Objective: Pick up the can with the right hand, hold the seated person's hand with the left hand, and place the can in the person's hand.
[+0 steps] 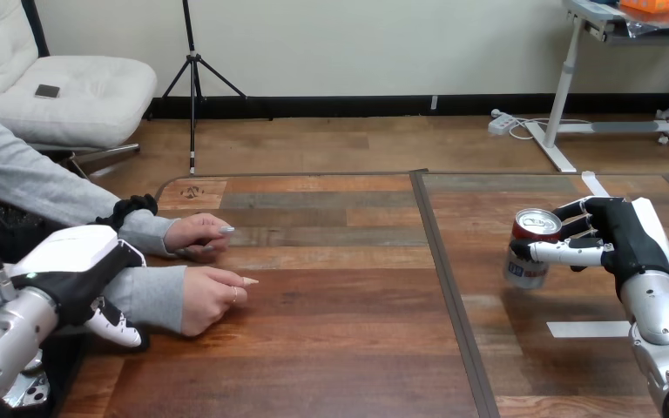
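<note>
A red and silver can stands at the right of the wooden table, with my right hand curled round it, thumb across its front. At the left edge, my left hand is closed round the grey sleeve of the person's nearer forearm, its fingers pointing down beside the sleeve. The person's nearer hand rests on the table as a loose fist. The person's farther hand lies just behind it, also loosely closed.
A dark seam runs front to back across the table between the person's hands and the can. A strip of white tape lies on the table near my right forearm.
</note>
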`<state>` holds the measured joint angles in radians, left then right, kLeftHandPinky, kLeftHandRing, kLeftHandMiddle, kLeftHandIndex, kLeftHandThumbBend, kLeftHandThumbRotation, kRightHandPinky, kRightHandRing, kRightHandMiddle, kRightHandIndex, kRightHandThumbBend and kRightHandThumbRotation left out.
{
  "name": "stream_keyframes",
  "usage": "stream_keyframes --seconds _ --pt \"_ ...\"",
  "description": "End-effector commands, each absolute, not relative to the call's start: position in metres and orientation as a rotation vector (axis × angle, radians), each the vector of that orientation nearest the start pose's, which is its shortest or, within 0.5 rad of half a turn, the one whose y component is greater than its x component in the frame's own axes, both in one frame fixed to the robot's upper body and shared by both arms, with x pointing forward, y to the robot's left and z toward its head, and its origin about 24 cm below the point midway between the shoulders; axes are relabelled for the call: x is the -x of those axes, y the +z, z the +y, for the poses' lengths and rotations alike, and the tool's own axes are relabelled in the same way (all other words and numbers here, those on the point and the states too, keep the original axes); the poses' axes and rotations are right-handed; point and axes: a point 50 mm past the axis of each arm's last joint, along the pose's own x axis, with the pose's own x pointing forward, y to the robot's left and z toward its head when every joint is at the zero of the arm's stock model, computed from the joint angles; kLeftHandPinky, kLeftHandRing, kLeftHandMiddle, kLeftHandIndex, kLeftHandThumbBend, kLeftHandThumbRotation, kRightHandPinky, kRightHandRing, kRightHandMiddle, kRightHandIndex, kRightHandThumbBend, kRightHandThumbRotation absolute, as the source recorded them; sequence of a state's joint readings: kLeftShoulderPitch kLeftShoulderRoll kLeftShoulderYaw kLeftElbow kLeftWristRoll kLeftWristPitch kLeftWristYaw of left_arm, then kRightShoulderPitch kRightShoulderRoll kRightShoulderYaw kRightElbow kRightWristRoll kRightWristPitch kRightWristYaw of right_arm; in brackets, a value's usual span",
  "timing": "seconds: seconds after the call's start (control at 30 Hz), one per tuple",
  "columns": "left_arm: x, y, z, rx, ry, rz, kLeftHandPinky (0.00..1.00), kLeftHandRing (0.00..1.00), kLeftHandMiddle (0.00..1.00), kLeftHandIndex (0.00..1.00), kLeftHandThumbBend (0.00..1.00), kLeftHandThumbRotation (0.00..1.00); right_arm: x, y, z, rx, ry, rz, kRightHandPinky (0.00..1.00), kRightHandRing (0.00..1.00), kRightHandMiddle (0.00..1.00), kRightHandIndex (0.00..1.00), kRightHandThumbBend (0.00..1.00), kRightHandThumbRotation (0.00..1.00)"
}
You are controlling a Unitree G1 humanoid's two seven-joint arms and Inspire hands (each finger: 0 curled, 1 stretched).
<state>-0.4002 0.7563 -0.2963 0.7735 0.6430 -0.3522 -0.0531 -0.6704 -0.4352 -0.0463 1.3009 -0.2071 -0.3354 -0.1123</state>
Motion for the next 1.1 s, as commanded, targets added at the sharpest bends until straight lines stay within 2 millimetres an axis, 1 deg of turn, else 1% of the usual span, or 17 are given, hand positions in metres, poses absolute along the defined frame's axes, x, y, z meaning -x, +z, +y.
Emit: stream_keyframes --seconds 0.0,0.2,0.4,0.6,0.9,1.07 --pt "-0.307 0.072 0.3 -1.405 -0.264 0.116 0.26 0.34 0.42 0.5 0.77 0.0 -0.351 0.055 -0.275 0.549 -0.208 0.133 0.35 0.4 0.45 0.47 0.77 0.0" --pt "-0.306 0.076 0.299 -1.363 -0.236 0.084 0.27 0.34 0.42 0.5 0.77 0.0 -0.351 0.055 -0.275 0.551 -0.207 0.135 0.35 0.39 0.45 0.47 0.77 0.0" --pt "-0.304 0.081 0.298 -1.355 -0.205 0.045 0.28 0.35 0.43 0.5 0.74 0.0 -0.351 0.055 -0.275 0.557 -0.206 0.132 0.35 0.39 0.45 0.46 0.77 0.0" --pt "-0.301 0.085 0.296 -1.338 -0.148 -0.022 0.27 0.34 0.41 0.5 0.76 0.0 -0.351 0.054 -0.275 0.558 -0.201 0.131 0.36 0.41 0.46 0.47 0.77 0.0" --pt "-0.296 0.089 0.293 -1.27 -0.093 -0.1 0.28 0.35 0.42 0.49 0.75 0.0 -0.351 0.054 -0.274 0.558 -0.205 0.136 0.37 0.41 0.46 0.47 0.77 0.0" --pt "-0.293 0.091 0.291 -1.246 -0.075 -0.155 0.28 0.35 0.41 0.48 0.76 0.0 -0.351 0.054 -0.274 0.558 -0.204 0.135 0.37 0.41 0.46 0.46 0.77 0.0"
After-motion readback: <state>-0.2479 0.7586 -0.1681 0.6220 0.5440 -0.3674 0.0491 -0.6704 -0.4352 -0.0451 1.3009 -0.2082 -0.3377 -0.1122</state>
